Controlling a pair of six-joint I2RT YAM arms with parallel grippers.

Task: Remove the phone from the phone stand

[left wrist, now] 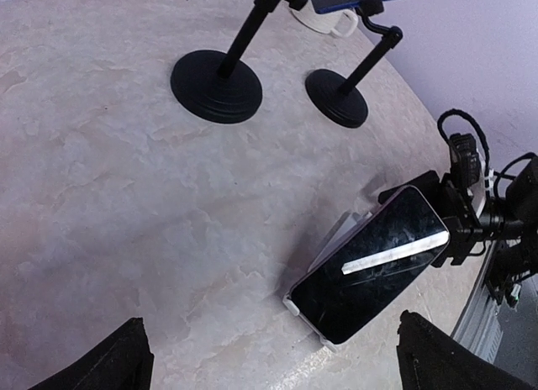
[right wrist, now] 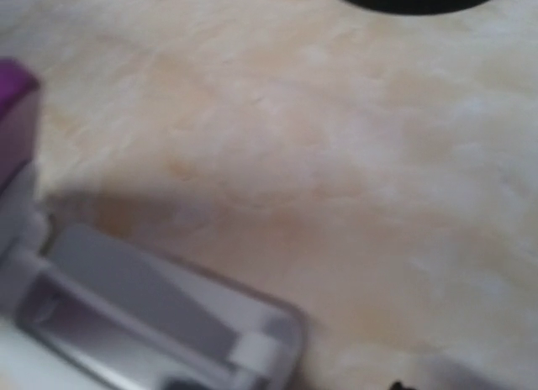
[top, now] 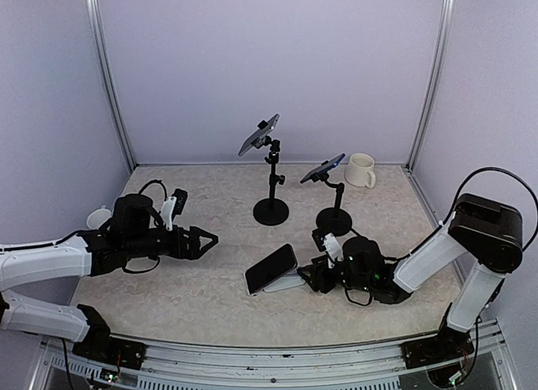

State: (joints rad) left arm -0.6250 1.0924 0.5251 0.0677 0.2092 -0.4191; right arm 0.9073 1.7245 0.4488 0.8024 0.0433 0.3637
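Slim phone [top: 271,268] with a dark glossy screen and a pale edge, propped at a tilt, screen up, on a low whitish phone stand [top: 290,283], near the middle of the counter [top: 168,297] and a touch to the right. Bright streak of reflected light across the glass in the left wrist view. Right tool [top: 313,276] down low, right up against the right end of that stand and phone. It's open and not gripping anything, but honestly can't tell how far open, the right wrist view being just a blur of pale stand and counter. Left tool [top: 210,243] spread wide, holding nothing, hovering well to the left of the phone and pointing at it. Containers around: a white mug [top: 361,170] at the far right and a white cup at the far left, insides not visible. Further back, a taller black stand [top: 271,209] clamping a grey phone [top: 258,134] up high, and a shorter black stand [top: 336,220] with a blue phone [top: 324,167], its round base just behind the right tool.
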